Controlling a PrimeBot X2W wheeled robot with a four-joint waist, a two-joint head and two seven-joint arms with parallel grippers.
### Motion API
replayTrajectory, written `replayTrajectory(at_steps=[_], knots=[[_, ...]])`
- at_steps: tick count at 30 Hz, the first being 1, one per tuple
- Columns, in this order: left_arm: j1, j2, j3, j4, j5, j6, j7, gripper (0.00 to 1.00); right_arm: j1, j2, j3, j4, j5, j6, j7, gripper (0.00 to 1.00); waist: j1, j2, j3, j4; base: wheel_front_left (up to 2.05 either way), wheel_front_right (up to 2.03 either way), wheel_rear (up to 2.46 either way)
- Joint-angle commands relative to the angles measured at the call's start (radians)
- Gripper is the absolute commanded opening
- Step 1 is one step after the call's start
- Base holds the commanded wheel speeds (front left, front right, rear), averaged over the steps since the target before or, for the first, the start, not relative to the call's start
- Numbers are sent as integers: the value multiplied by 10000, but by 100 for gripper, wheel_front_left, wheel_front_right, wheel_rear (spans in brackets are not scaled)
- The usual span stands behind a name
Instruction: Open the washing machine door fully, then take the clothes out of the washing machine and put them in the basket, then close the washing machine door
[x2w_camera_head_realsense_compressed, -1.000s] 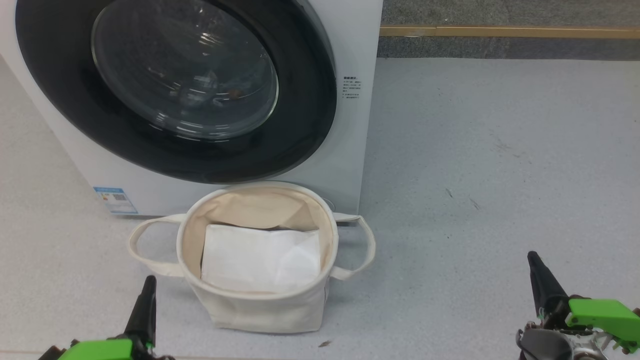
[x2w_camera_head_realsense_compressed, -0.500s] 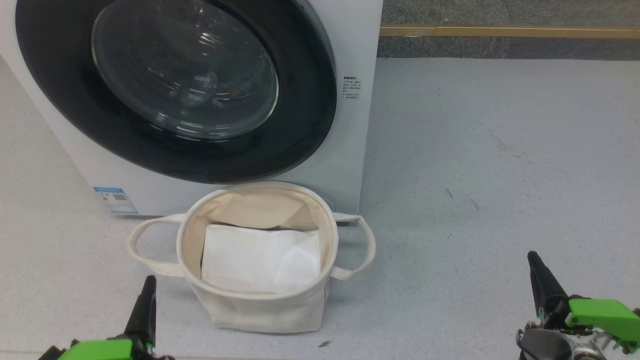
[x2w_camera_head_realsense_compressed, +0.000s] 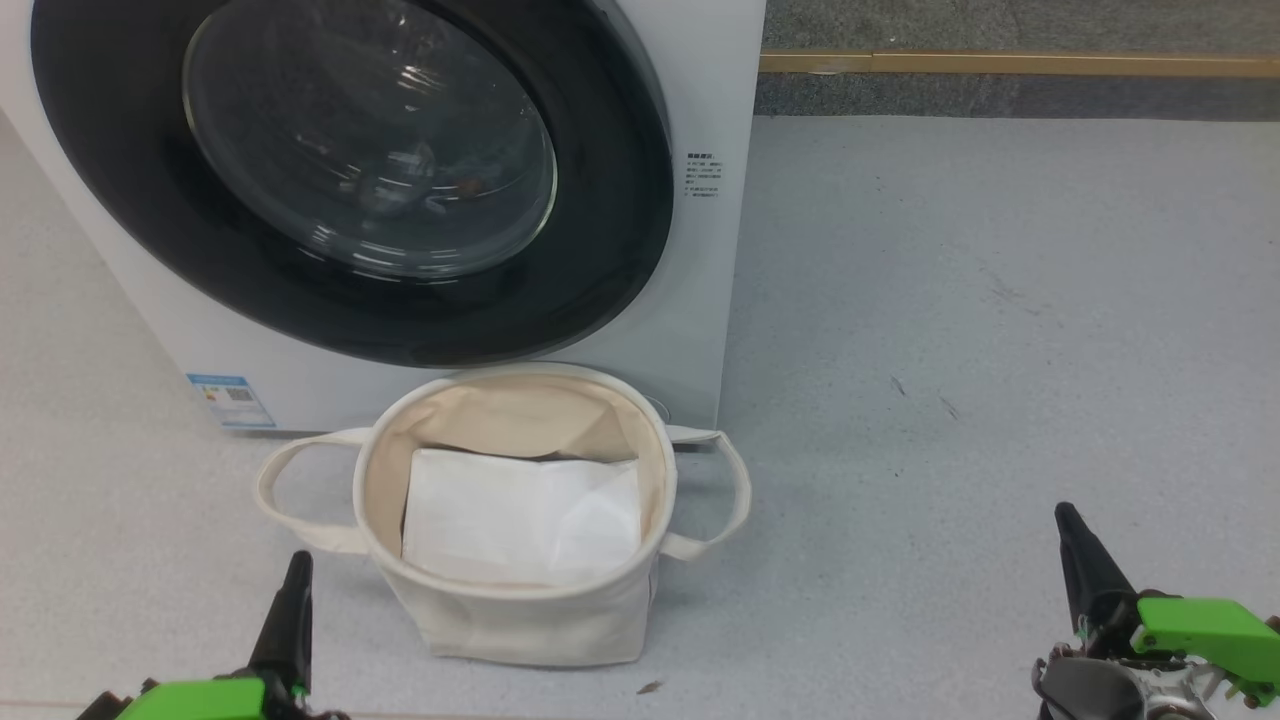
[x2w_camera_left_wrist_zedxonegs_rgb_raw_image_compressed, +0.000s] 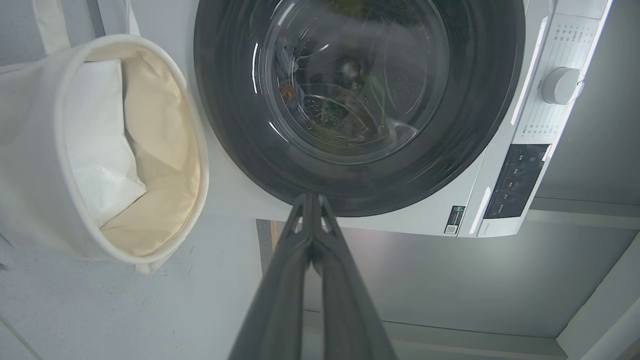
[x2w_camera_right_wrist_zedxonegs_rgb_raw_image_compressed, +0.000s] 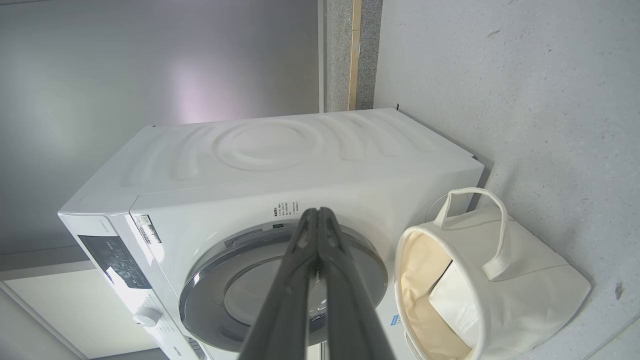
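Head view: washing machine door (x2w_camera_head_realsense_compressed: 350, 170) slightly ajar.
Left gripper (x2w_camera_head_realsense_compressed: 297, 562), right gripper (x2w_camera_head_realsense_compressed: 1066, 520): fingers pressed together, empty.
Door opening: likely hook the rim edge and swing it wide.

A bare laundry corner: white washing machine (x2w_camera_head_realsense_compressed: 705, 300) on speckled grey floor (x2w_camera_head_realsense_compressed: 1000, 300), plain grey wall (x2w_camera_right_wrist_zedxonegs_rgb_raw_image_compressed: 150, 60) behind, canvas basket (x2w_camera_head_realsense_compressed: 520, 625) at its six o'clock.

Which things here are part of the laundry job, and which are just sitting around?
Job: washing machine, washing machine door, clothes dimly behind its glass, basket.
Just there: white sheet lining the basket, tan floor strip, small floor debris.
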Motion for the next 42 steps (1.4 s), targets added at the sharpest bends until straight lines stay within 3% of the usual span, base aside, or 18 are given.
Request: replayTrajectory(at_steps=[1,24,25,30,37,42], knots=[[-444,47,331,-272,-32,-71,77,0,-148,-58,203,-313,-28,2,72,0,0,0,0,0,0,0,0],[-444,47,331,-272,-32,-71,77,0,-148,-58,203,-313,-28,2,72,0,0,0,0,0,0,0,0],[-1,0,0,0,0,0,0,100,0,0,1,0,0,0,0,100,0,0,0,0,0,0,0],[314,-17,-40,675,-6,22,-31,100,218,75,63,699,25,0,-39,100,0,0,0,3,0,0,0],[241,-14,-32,598,-43,110,-139,100,102,69,255,708,169,0,-210,100,23,0,-30,25,0,0,0],[181,-11,15,514,-122,224,-260,100,-9,64,398,688,291,0,-365,100,1,0,-17,38,0,0,0]])
